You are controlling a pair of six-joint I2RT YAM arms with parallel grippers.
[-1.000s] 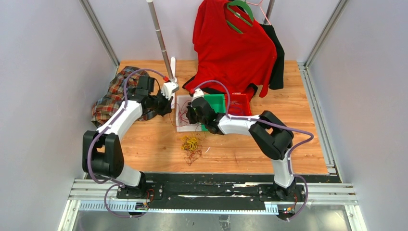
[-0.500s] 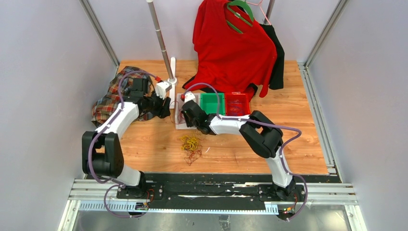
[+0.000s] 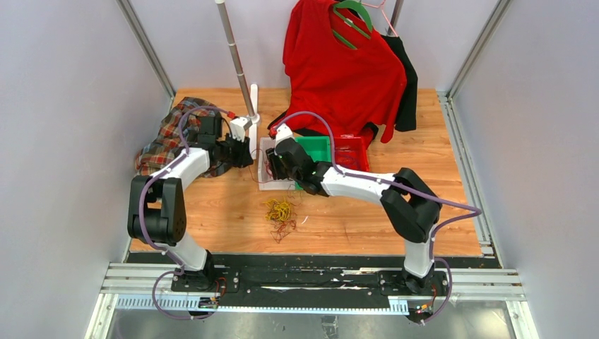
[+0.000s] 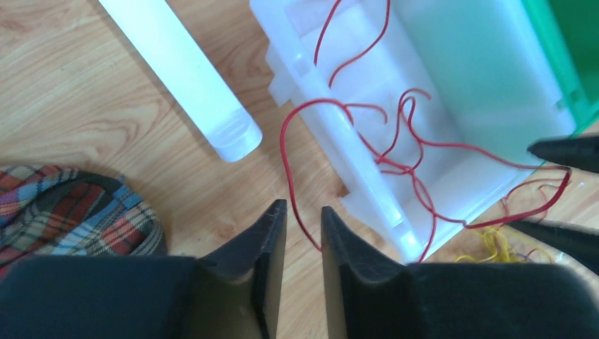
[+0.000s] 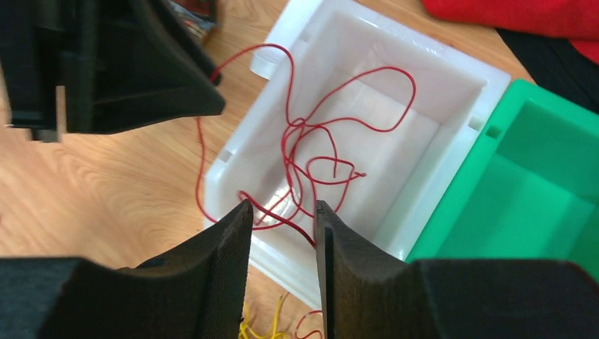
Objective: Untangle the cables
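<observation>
Several thin red cables (image 5: 311, 148) lie looped inside a white bin (image 5: 452, 134). One strand hangs over the bin's wall onto the wood (image 4: 289, 176). My left gripper (image 4: 304, 208) hovers open just left of the bin, with that strand running under the gap between its fingertips. My right gripper (image 5: 282, 206) is open above the bin's near wall, red loops just beyond its tips. A clump of yellow and red cables (image 3: 280, 214) rests on the table nearer the arm bases. In the top view the left gripper (image 3: 248, 157) and right gripper (image 3: 270, 168) are close together.
A green bin (image 3: 316, 150) and a red bin (image 3: 351, 152) sit to the right of the white one. A plaid cloth (image 3: 162, 145) lies at the left. A pole stand (image 3: 236, 63) and a hanging red shirt (image 3: 339, 63) stand behind.
Both grippers went from shut to open, and the red strand they held now droops over the bin wall. The right arm's elbow swung outward to the right.
</observation>
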